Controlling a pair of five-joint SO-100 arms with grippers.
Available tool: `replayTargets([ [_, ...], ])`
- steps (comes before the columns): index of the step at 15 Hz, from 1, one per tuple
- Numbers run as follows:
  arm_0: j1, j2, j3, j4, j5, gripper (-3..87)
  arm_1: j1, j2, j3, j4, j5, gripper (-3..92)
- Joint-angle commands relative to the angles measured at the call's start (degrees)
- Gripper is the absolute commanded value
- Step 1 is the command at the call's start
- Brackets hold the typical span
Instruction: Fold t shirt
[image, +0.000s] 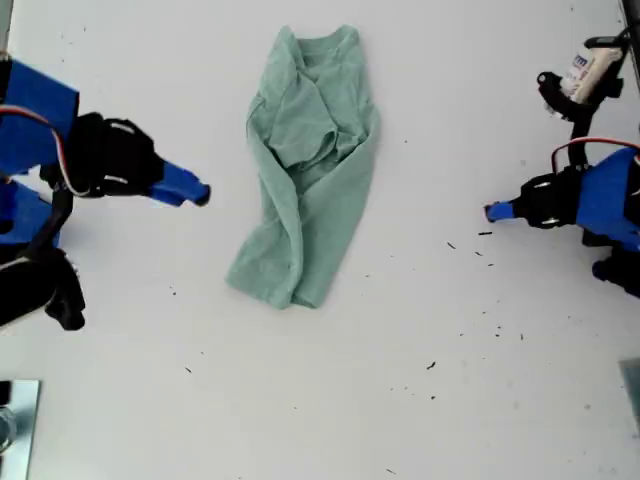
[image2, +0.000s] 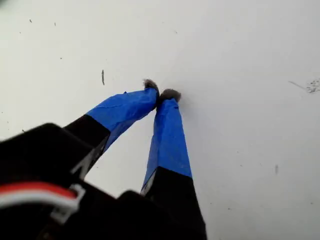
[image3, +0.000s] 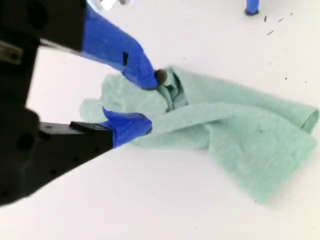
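My second gripper (image3: 145, 102) is gaping beside the bunched t shirt (image: 310, 170); my first gripper (image2: 161, 95) is pressed together, empty. I'm risking pinching several layers at once, dragging the heap instead of unfolding it.

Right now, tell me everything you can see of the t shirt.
The t shirt is pale mint-green heathered cloth, round neck toward the exterior view's top, bunched into a long wrinkled strip with sides folded inward. It lies on the white table, between both arms. Nothing grips it; my second gripper hangs open beside it.
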Motion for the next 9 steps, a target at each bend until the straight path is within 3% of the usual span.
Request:
replayTargets([
  [1, 3.8, 21.3, 44.1, -22.3, -7.4, -0.2, -0.4, 0.7, 1.9, 0.4, 0.9, 2.5],
  [2, 4.9, 29.4, 55.3, -25.3, -11.0, -0.3, -0.4, 0.7, 1.9, 0.5, 1.1, 2.5],
  [5, 5.8, 47.1, 65.7, -23.7, -12.9, -0.3, -0.3, 0.6, 1.9, 0.5, 1.2, 2.5],
  [7, 3.7, 45.5, 64.6, -24.6, -11.3, -0.3, -1.2, 0.6, 1.5, 0.7, 1.8, 2.5],
  [9, 4.0, 25.7, 48.2, -22.3, -8.7, -0.3, -4.4, -4.0, -4.3, -1.0, 5.8, 2.5],
])
